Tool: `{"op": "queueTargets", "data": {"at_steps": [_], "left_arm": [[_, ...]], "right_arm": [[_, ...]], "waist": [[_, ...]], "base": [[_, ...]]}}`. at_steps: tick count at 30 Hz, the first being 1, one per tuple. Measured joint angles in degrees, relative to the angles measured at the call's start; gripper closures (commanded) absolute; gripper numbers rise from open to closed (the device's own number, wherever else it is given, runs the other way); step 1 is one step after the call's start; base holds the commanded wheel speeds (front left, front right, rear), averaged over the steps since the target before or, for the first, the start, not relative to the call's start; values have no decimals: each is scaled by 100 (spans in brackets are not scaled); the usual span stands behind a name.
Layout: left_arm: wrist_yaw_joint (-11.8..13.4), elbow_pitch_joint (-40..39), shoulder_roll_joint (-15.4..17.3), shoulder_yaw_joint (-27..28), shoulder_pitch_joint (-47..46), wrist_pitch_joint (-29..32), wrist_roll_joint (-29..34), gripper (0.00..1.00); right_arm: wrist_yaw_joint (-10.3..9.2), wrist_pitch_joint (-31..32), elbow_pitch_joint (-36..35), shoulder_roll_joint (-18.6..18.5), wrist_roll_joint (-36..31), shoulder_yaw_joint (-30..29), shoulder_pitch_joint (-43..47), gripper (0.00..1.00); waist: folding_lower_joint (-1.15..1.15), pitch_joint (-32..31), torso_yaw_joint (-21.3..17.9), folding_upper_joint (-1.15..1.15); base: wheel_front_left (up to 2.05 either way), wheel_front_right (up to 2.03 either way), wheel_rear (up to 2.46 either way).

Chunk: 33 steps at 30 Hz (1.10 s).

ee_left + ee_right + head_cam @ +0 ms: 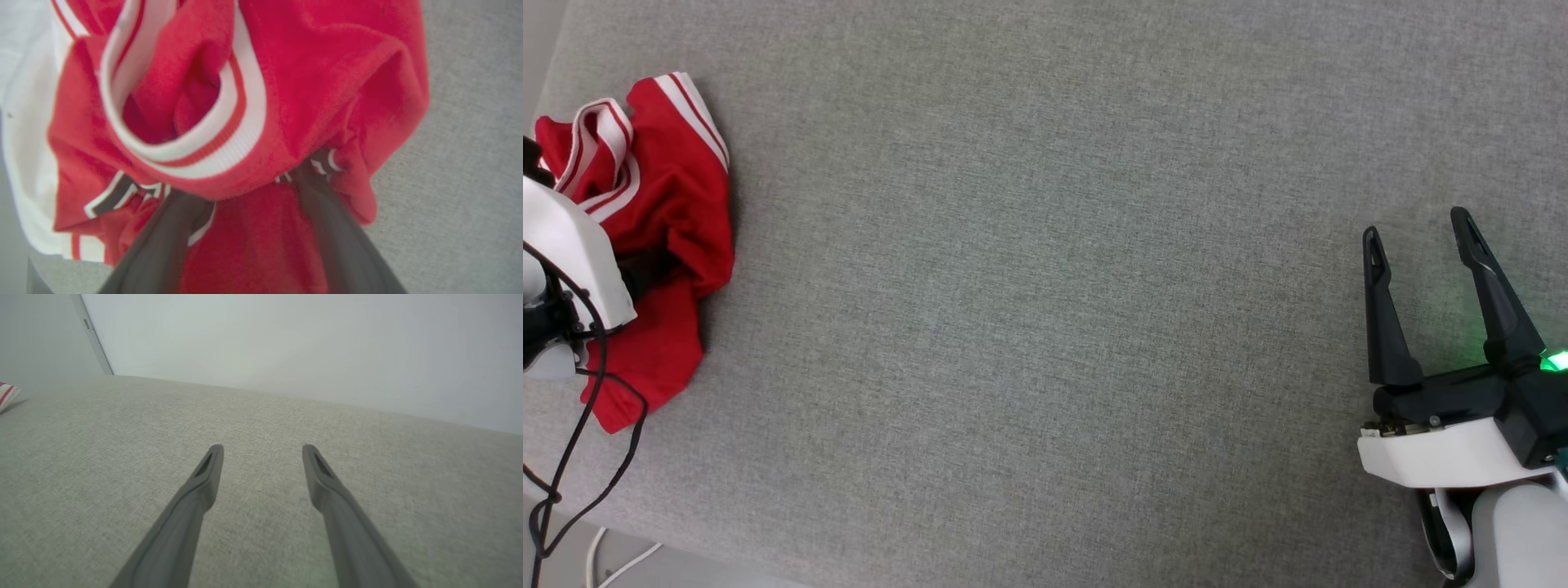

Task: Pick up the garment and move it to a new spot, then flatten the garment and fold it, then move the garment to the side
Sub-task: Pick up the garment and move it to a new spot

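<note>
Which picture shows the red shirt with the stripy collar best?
The left wrist view: the red jersey shirt is close up, showing striped collar and black lettering. The head view shows it bunched at the left, partly behind the white forearm. The right wrist view shows a striped edge.

Setting: indoor robot test room, lab-like rather than domestic. Evidence: wide worktop point(1045, 327) covered in plain grey cloth; plain white wall point(286, 339) behind it, with a grey strip point(97, 343) at the corner; black cables point(572, 441) hanging loose off the worktop's edge; white cords point(629, 563) on pale floor point(694, 578); one red garment point(670, 188) crumpled on the cloth near that edge.
</note>
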Motion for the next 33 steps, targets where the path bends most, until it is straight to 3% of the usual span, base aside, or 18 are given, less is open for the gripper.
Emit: {"op": "queueTargets", "data": {"at_steps": [5,6,7,14,18,25,33], "left_arm": [[7,176,-55,-268,-83,36,-97,0],[8,209,-68,-298,-86,32,-142,41],[8,233,-66,-343,-92,-3,-155,100],[1,280,57,-647,-130,-393,-127,100],[0,116,315,-766,-366,-897,164,100],[0,-612,715,-953,-953,-1314,311,100],[-1,-1664,906,-1319,-1636,-1209,614,100]], "right_arm": [[0,0,-2,0,-1,-25,-4,0],[0,0,2,1,-1,-22,-4,0],[0,0,10,2,-1,-20,-2,0],[0,0,86,12,63,-30,8,0],[0,0,145,26,145,3,40,0],[0,0,242,40,390,29,181,0],[0,0,304,40,675,-2,395,0]], "waist": [[0,46,-58,0],[0,34,-60,0],[-1,18,-64,0],[0,-241,-43,0],[0,-492,-32,0],[0,-995,-72,0],[-1,-1434,-386,0]], "base": [[0,0,0],[0,0,0],[0,0,0],[0,0,0],[0,0,0],[0,0,0],[0,0,0]]}}
